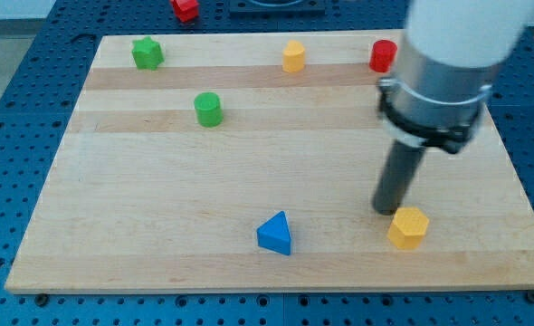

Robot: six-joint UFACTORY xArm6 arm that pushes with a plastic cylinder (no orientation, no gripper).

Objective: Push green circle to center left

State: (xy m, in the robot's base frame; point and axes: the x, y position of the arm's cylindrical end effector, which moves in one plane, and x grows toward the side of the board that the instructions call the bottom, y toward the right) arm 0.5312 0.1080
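The green circle (208, 109) stands on the wooden board (158, 235) in the upper left part of the view. My tip (387, 211) rests on the board at the lower right, far from the green circle. It sits just above and left of a yellow hexagon block (408, 227), very close to it or touching it.
A green star block (147, 52) sits at the top left. A yellow block (293, 56) is at the top middle and a red cylinder (383, 55) at the top right. A blue triangle (275, 234) lies at the bottom middle. A red block (185, 8) lies off the board at the top.
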